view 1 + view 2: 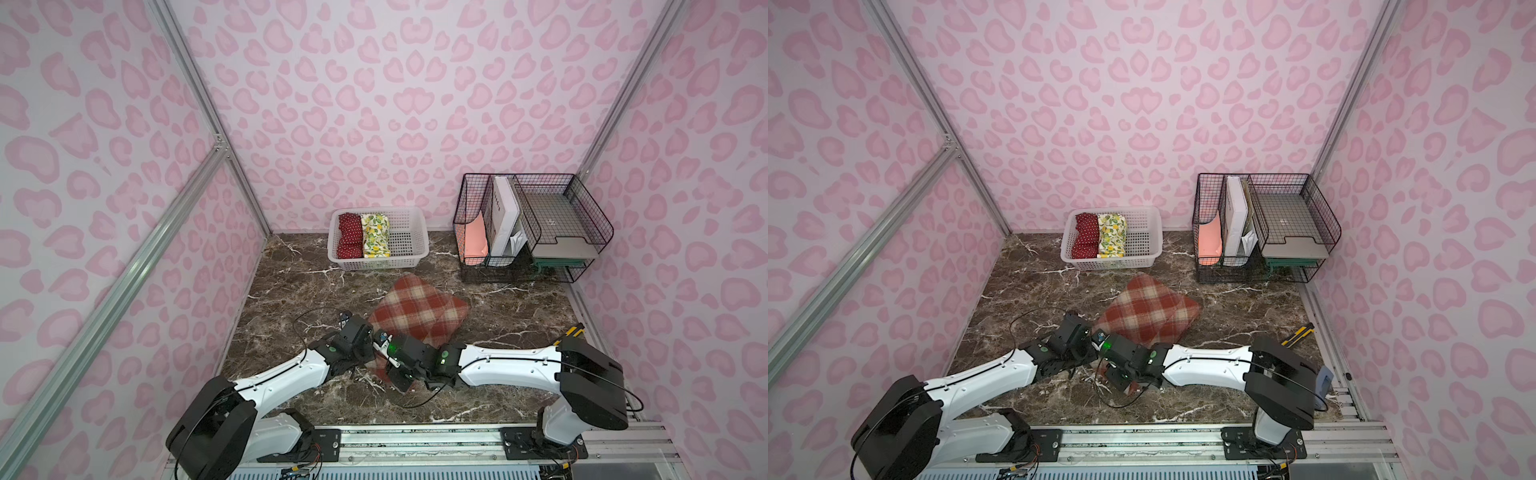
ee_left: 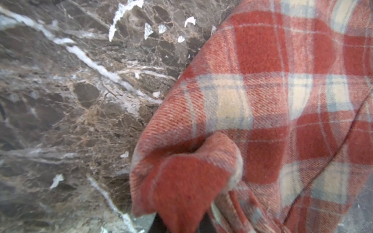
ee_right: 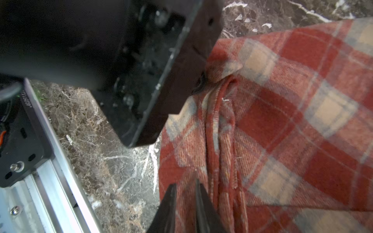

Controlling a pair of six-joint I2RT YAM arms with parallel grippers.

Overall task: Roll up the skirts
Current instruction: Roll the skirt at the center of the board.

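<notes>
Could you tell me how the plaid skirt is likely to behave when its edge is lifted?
The plaid skirt probably flops: its corner bunches softly in the left wrist view. The thick, fuzzy weave likely grips well and, layered, may feel fairly heavy.

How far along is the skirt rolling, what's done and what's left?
Done: the red polka-dot skirt and lemon-print skirt lie rolled, side by side in the white basket. In hand: the left gripper pinches the near edge of the plaid skirt, folded on the table; the right gripper sits at that edge, grip unclear. Left: rolling the plaid skirt.
</notes>
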